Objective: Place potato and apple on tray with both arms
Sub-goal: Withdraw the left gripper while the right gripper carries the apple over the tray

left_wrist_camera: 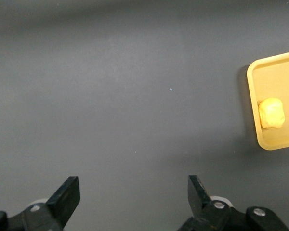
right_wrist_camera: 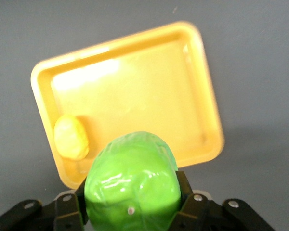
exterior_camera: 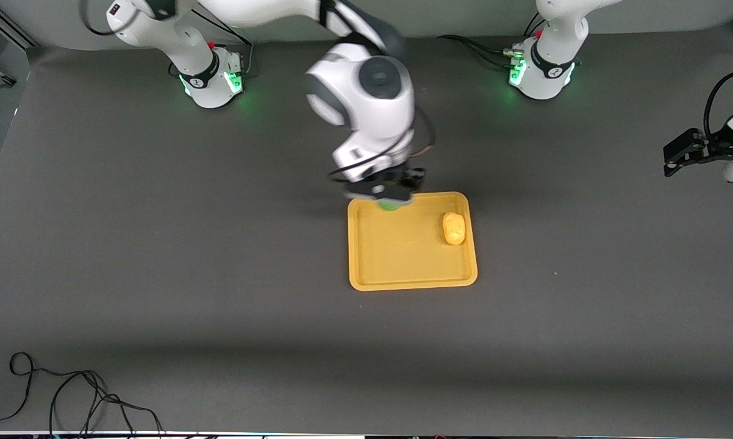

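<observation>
The yellow-orange tray (exterior_camera: 403, 268) lies mid-table. The potato (exterior_camera: 454, 228) lies in it at the end toward the left arm; it also shows in the right wrist view (right_wrist_camera: 71, 137) and the left wrist view (left_wrist_camera: 271, 113). My right gripper (exterior_camera: 393, 200) is shut on the green apple (exterior_camera: 390, 205) and holds it over the tray's edge nearest the robot bases; the apple (right_wrist_camera: 132, 183) fills the jaws above the tray (right_wrist_camera: 149, 101). My left gripper (exterior_camera: 677, 152) is open and empty, over bare table at the left arm's end; its fingertips (left_wrist_camera: 67, 192) show there, apart from the tray (left_wrist_camera: 279, 77).
A dark grey mat covers the table. Black cables (exterior_camera: 67, 396) lie at the table's edge nearest the front camera, toward the right arm's end. The green-lit bases (exterior_camera: 217, 79) stand along the table's edge farthest from the front camera.
</observation>
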Controlling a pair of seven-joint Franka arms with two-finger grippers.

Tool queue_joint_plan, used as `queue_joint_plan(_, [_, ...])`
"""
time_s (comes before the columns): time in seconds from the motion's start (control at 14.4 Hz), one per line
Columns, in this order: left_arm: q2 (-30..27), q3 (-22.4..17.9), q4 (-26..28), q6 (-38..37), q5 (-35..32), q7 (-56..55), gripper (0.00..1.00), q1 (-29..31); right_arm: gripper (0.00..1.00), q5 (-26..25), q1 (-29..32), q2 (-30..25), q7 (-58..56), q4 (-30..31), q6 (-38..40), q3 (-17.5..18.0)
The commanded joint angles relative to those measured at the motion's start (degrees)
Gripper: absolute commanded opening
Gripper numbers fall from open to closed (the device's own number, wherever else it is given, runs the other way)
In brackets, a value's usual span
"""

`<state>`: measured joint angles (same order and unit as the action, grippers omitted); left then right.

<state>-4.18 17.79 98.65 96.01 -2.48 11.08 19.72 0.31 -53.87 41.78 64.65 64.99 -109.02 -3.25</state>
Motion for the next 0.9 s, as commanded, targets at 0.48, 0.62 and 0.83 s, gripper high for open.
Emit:
queue_joint_plan(0.48, [1.37,-0.47,0.76,-0.65,0.19,0.87,1.0,-0.65,0.38,-2.69,0.43,18.51,1.36,-6.62,-13.93,-0.79])
queue_joint_plan(0.62, [1.37,-0.47,0.76,-1.0,0.19,0.87,1.0,-0.74,0.39,-2.69,0.61,19.39,1.45,-6.54,-15.34,-0.88])
queue_joint_plan(0.83, [1.63,-8.08,0.58,-0.83,0.37,0.61,1.0,-9.21,1.0,-2.77,1.22,19.14,1.19,-6.45,-15.7,-0.97])
